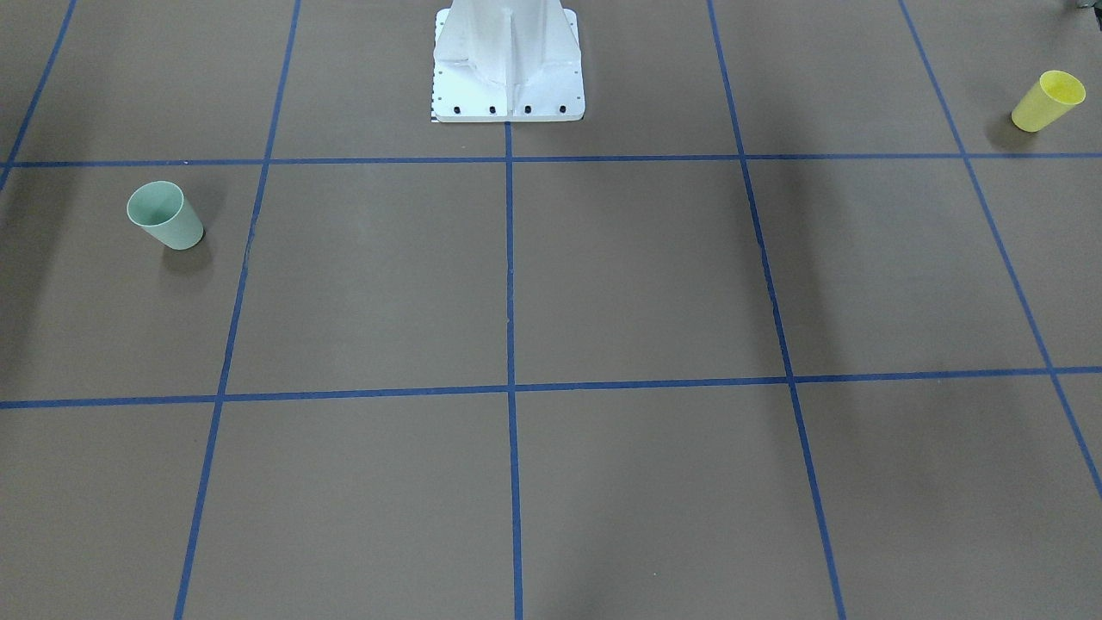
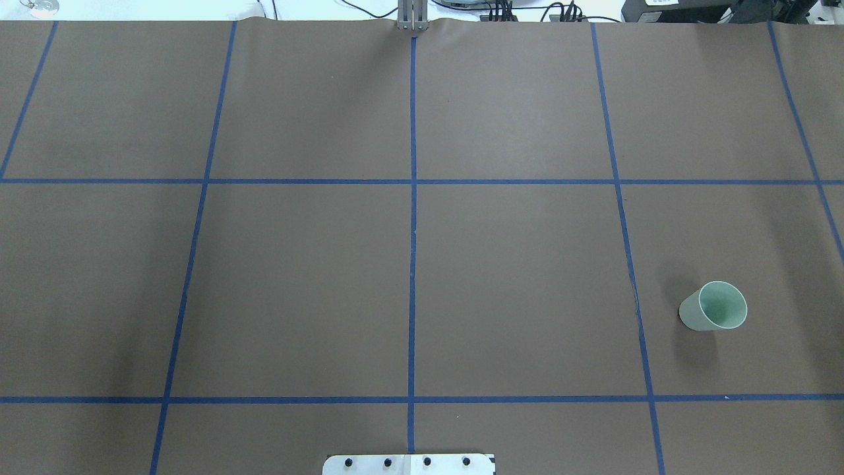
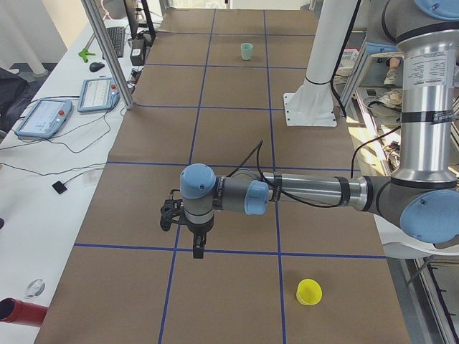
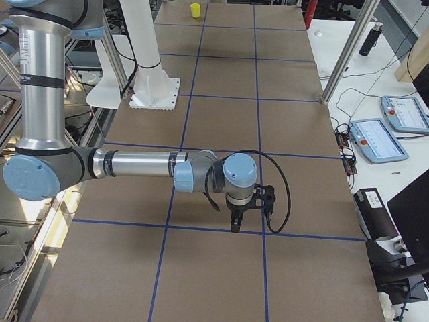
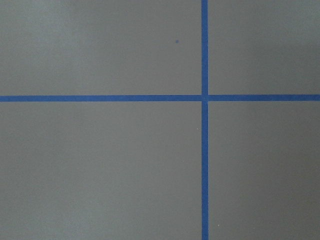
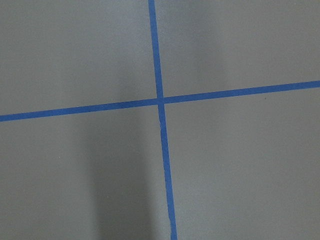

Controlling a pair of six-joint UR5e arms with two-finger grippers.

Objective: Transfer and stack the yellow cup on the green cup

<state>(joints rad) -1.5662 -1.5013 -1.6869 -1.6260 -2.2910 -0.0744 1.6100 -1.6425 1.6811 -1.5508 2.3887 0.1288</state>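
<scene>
Left gripper (image 3: 199, 251) up over the table (image 1: 603, 284), pointing down by a blue line (image 5: 204, 150). Spread or pressed together? Cannot tell. Right gripper (image 4: 234, 228) the same way over the other end, pointing down too; cannot tell there either. Close by the left arm, yellow cup (image 3: 309, 292), standing on the table, mouth up. Far off at the right end, green cup (image 2: 713, 307), standing up too, well apart from yellow cup.
</scene>
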